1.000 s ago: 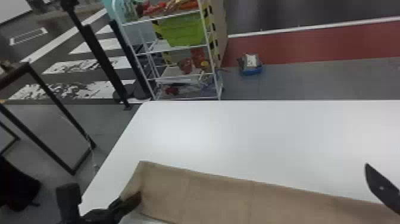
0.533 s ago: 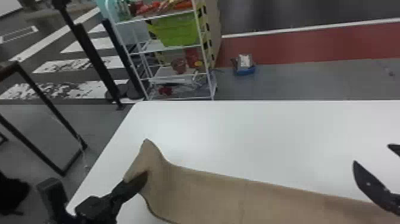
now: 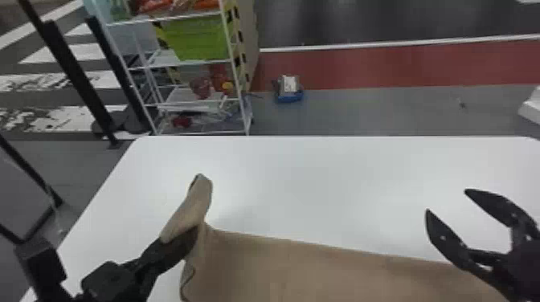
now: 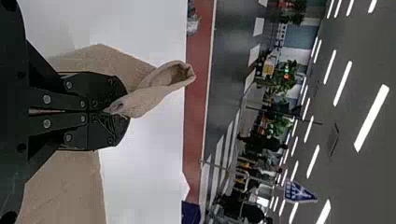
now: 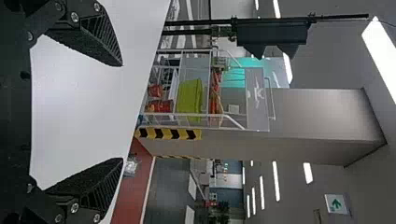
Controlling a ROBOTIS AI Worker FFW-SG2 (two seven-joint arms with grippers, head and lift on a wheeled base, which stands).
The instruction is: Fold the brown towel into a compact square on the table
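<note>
Head view: a brown towel (image 3: 321, 269) stretches in a long band along the near side of the white table (image 3: 321, 180), far from a compact square. At its left end, the left pincer (image 3: 195, 233) is closed on the cloth, a loose flap (image 3: 201, 196) standing up beyond the tips; the left wrist view shows the two fingers pressed nearly together with fabric caught between them. To the right, the right pincer (image 3: 446, 200) hangs wide open with nothing in its grasp, its fingers above the towel's right part and the bare tabletop beside it. The band's long, narrow shape suggests that a lengthwise fold may be done, though its layers cannot be counted. By that reading, the work is around midway: the left end would have to be carried over to the right and laid flat, the band shortened until its sides match, and the edges squared. The held flap could land crooked or bunched. Past the table's far edge stands a white rack (image 3: 235, 68) with a green bin (image 3: 195, 38).
</note>
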